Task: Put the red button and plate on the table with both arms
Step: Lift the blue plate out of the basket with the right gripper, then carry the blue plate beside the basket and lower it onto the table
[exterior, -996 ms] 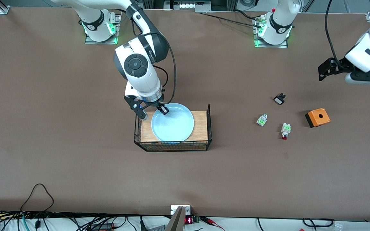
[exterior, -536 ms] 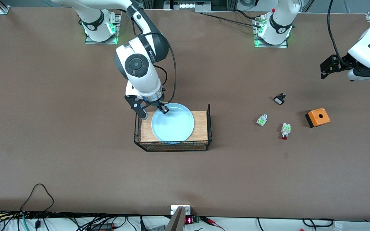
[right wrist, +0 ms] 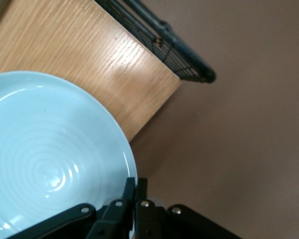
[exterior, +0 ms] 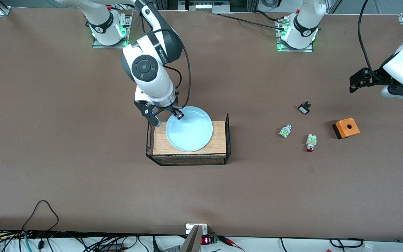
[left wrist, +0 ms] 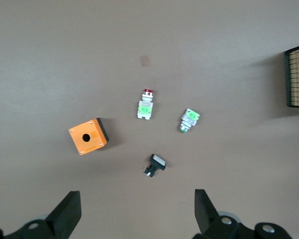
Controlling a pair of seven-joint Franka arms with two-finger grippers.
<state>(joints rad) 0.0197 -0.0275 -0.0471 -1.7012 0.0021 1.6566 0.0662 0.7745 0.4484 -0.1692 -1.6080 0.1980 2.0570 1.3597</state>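
Front view: right gripper (exterior: 178,114) is clamped on the plate (exterior: 189,129) rim above the wooden board (exterior: 219,138); level carriage is advised. Left gripper (left wrist: 137,211), fingers apart, hangs over the red button (left wrist: 146,104).

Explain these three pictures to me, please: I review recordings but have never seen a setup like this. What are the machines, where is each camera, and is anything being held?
Two white robot arms stand at a brown table. The wide picture comes from a high camera facing them; each of the other two comes from a camera on one arm's wrist.

The right gripper is shut on the rim of the pale blue plate, over a wooden board with black wire sides; its wrist view shows the fingers pinching that rim.

The left gripper hangs open above the table at its own end, looking down on four small things: the red button, a similar white-green part, a black-and-white part and an orange box. None of these is held.
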